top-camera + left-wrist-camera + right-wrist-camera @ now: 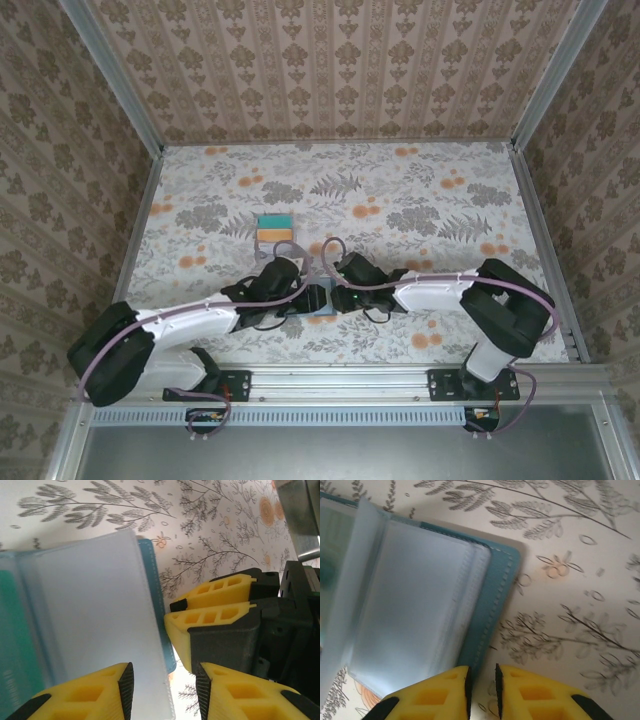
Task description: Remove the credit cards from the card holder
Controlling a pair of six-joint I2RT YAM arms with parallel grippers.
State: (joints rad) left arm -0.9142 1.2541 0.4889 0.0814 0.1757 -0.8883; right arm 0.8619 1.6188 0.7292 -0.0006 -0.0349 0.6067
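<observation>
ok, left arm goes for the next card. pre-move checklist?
1. Card holder lying open, sleeves exposed: ok.
2. Teal card sitting in a sleeve, ready to pull: ok.
3. Left hand lined up on that card: not ok. Its jaws are apart, straddling the corner of a clear sleeve that looks empty.
4. Right hand pinning the cover edge: cannot tell. Its jaws are nearly closed at the edge and the contact is hidden.
5. Tray with teal and orange cards apart from both arms: ok.

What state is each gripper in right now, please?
Left gripper: open, straddling the card holder's sleeve edge.
Right gripper: nearly closed, nothing visibly held.
</observation>
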